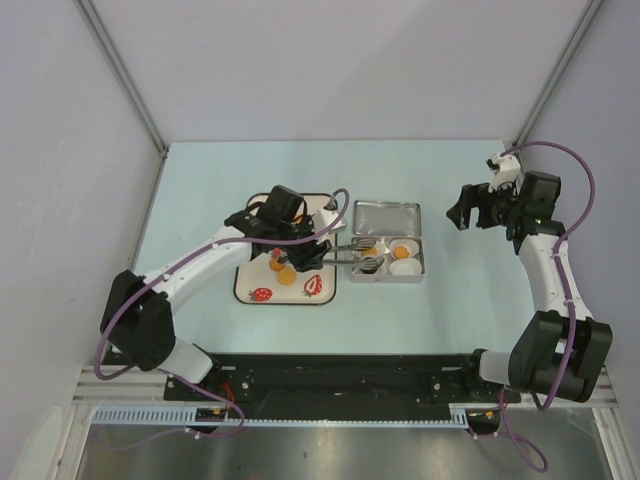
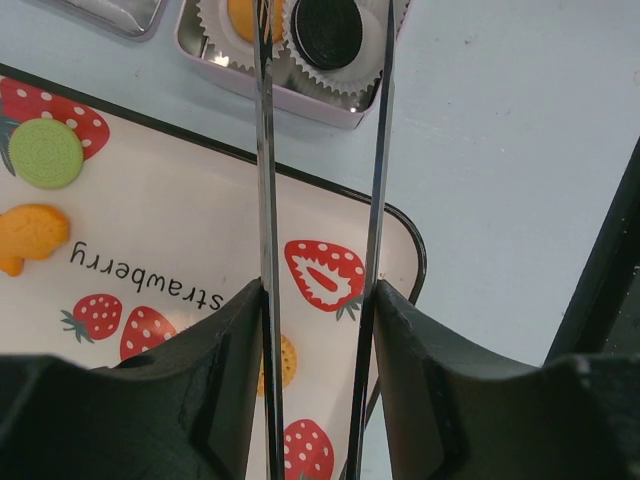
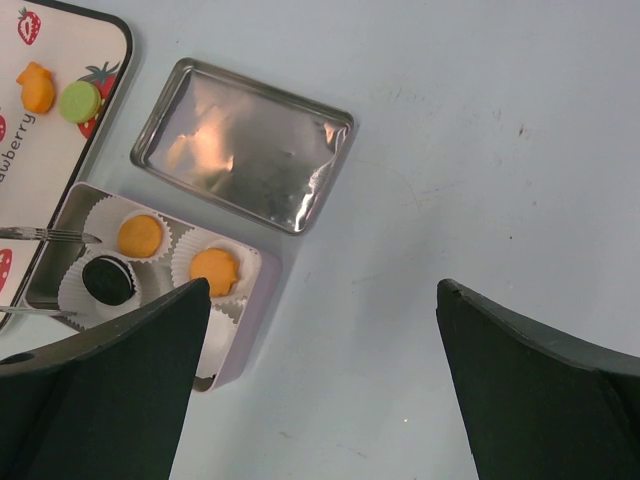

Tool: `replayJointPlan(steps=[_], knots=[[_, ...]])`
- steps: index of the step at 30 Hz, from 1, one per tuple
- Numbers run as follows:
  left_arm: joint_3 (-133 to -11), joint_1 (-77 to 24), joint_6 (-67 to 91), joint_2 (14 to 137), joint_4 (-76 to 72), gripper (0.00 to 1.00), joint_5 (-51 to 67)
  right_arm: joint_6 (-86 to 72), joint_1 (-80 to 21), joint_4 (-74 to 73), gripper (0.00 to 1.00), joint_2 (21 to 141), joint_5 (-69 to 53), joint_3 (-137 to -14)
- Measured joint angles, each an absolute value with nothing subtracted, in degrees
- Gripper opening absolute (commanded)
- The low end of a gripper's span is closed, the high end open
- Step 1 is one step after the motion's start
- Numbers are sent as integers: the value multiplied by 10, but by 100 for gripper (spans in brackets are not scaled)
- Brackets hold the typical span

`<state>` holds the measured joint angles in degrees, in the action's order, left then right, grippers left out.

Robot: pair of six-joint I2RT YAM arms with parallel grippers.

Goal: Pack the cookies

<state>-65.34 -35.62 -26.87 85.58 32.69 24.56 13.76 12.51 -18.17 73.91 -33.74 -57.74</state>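
My left gripper [image 1: 300, 245] [image 2: 320, 300] is shut on a pair of metal tongs [image 1: 345, 250] [image 2: 265, 150]. The tong blades reach into the open tin [image 1: 421, 262] [image 3: 250, 300]. A black cookie [image 2: 327, 28] [image 3: 108, 281] lies in a paper cup between the two spread blades; whether they touch it I cannot tell. Two orange cookies [image 3: 140, 235] [image 3: 214, 271] sit in neighbouring cups. Another round orange cookie [image 2: 284, 362] lies on the strawberry tray [image 1: 325, 290] [image 2: 200, 220] under the gripper. My right gripper [image 1: 465, 215] [image 3: 322, 290] hangs open and empty, to the right of the tin.
The tin's lid [image 1: 388, 217] [image 3: 243, 145] lies flat just behind the tin. A green round cookie [image 2: 45, 152] and an orange fish-shaped one [image 2: 30, 232] also rest on the tray. Grey walls close in the table's back and sides.
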Motion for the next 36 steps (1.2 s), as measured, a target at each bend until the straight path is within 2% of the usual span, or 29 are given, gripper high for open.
replayJointPlan(steps=[36], knots=[[-653,-339,-244,767,331,49,229,138,130,-183,100,736,-340,-578]])
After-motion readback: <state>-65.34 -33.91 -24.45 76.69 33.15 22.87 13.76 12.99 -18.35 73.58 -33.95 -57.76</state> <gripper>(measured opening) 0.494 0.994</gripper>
